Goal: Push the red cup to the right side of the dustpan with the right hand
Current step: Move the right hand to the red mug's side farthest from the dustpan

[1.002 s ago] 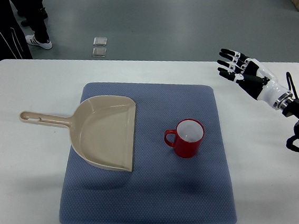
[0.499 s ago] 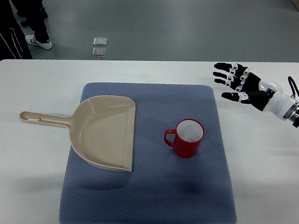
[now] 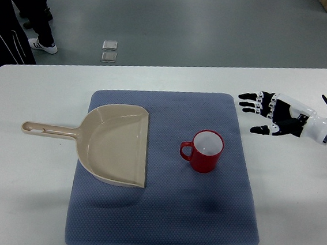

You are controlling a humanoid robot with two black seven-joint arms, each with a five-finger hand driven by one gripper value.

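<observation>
the blue mat (image 3: 160,215) is lying across the near part of the white table (image 3: 22,201), and nothing on it is shifting. the red cup (image 3: 205,151) is sitting upright on the mat, handle pointing toward the beige dustpan (image 3: 117,144), already on the dustpan's right but a gap apart from its open edge. the right hand (image 3: 268,113) is the one changing: over the last second it is dropping from the table's far right corner down toward the cup's level, palm turning, fingers (image 3: 248,96) spread wide and holding nothing. it is hovering off the mat's right edge, well apart from the cup, so the push is not starting yet. far off, a person's legs (image 3: 23,10) are standing on the floor.
</observation>
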